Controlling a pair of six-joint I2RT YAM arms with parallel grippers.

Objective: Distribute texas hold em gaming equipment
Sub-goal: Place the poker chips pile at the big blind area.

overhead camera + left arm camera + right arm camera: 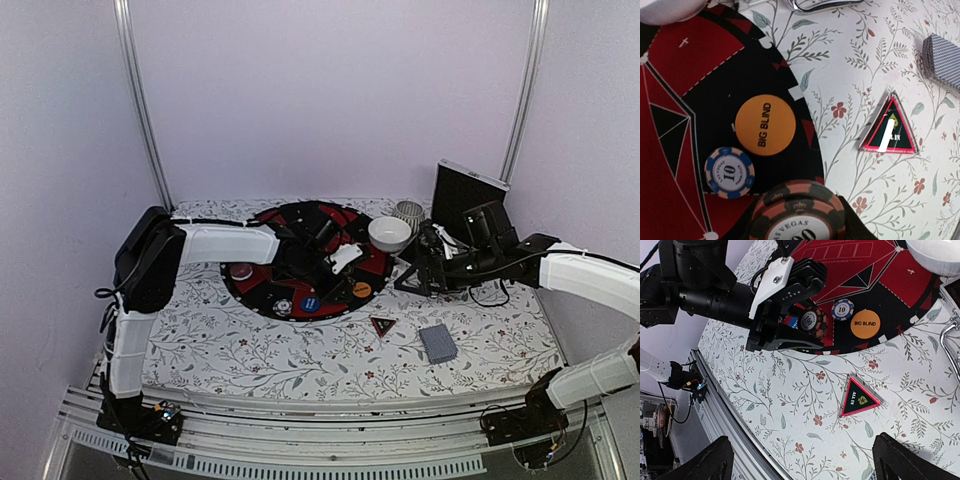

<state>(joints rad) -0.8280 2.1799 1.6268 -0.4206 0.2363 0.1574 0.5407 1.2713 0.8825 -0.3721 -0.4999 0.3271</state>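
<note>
My left gripper [799, 220] is shut on a small stack of black-and-orange poker chips [799, 202], just above the near right edge of the round black-red mat [300, 230]. Beside it on the mat lie an orange "BIG BLIND" disc [765, 125] and a blue 10 chip [729, 172]. The black-red triangular marker [888, 127] lies on the flowered cloth to the right, with the deck of grey-blue cards [438, 343] beyond it. In the right wrist view the left gripper [809, 320] shows with the chips. My right gripper [805, 465] hangs open above the cloth near the marker [858, 398], nothing between its fingers.
A white bowl [389, 233] sits at the mat's right rim, a ribbed grey cup [408, 212] behind it. The silver-edged black case [465, 195] stands open at the back right. A blue disc [310, 302], another chip [284, 306] and a red one [241, 270] lie on the mat.
</note>
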